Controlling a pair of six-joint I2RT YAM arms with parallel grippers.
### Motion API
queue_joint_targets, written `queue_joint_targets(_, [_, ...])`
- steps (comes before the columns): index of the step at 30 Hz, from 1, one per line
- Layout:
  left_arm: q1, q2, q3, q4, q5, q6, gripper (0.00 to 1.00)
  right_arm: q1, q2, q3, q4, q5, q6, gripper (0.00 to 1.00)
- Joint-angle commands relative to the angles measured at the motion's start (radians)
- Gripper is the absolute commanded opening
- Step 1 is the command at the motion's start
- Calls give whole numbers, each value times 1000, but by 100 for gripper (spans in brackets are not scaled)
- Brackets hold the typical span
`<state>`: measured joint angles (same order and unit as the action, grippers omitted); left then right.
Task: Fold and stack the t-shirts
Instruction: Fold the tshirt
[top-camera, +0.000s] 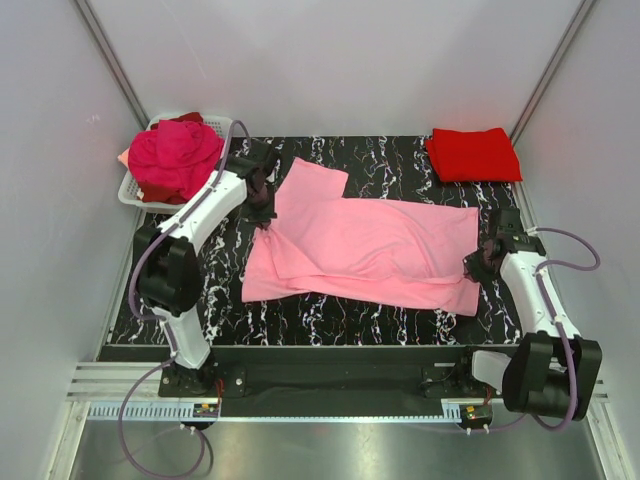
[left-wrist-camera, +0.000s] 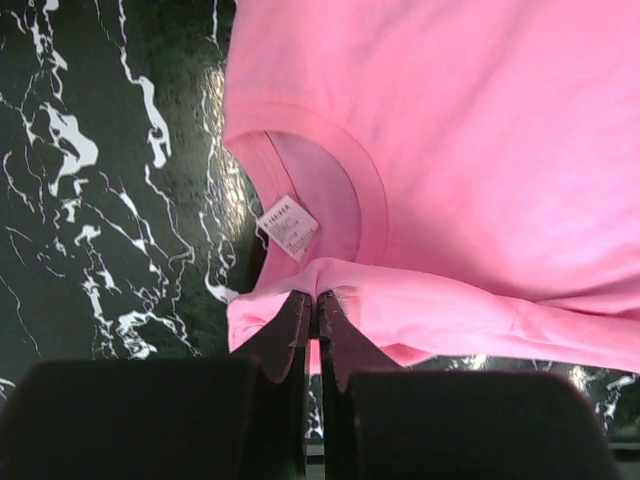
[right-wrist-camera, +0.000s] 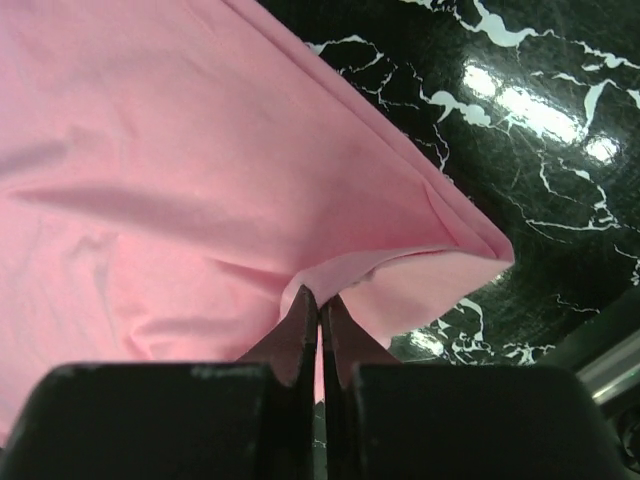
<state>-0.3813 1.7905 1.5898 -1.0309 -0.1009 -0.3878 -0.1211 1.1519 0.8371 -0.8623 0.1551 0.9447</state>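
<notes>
The pink t-shirt lies spread across the middle of the black marbled table, partly doubled over itself, one flap reaching up toward 11 o'clock. The left gripper sits at the shirt's 9 o'clock edge. In the left wrist view its fingers are pressed together on a thin fold of pink cloth just below the ribbed collar and the white neck label. The right gripper is at about 4 o'clock, its fingers likewise nipped shut on a small fold beside a corner of the cloth.

A folded red t-shirt rests at 1 o'clock on the table. The magenta t-shirts are heaped in the white basket at 10 o'clock.

The cloth looks light, limp and thin, so it should drape and sag between two held points and not hold any shape of its own (wrinkles already show near both pinches). It is not fragile, but it may drag on the tabletop and bunch if pulled unevenly. Doubled edges, such as the collar seam and hem corners, seem the best hold, since a single layer could slip out of narrow tips
</notes>
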Motion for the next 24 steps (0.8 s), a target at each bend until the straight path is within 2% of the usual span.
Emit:
queue_joint_targets(1, [24,47,88,-27,-19,61,5,-54,38,7,91,-29,-60,0])
queue_joint_targets(12, [38,148,177,-20,-37,90,8,-115,158,-3,166,-75,-95,0])
queue_joint_targets(14, [36,171,187,-9,-37,102,13,-117,189,6,184,-78,-99,0])
queue_joint_targets(17, [39,230,242,-47,-57,115,22,-126,238,28,190,-86,-113,24])
queue_joint_targets(18, [39,228,262,-57,-72,110,28,-138,247,52,186,-88,-116,33])
queue_joint_targets(19, [41,212,262,-57,-75,109,32,-144,253,65,184,-92,-122,48])
queue_joint_targets(21, [47,125,237,-41,-82,87,46,-158,256,108,178,-110,-138,65])
queue_joint_targets(22, [50,84,225,-26,-92,76,62,-166,249,123,178,-123,-148,75])
queue_joint_targets(23, [56,46,208,-20,-101,61,68,-166,233,153,171,-129,-168,90])
queue_joint_targets(24, [67,-39,155,-18,-112,22,72,-167,221,164,158,-123,-178,95])
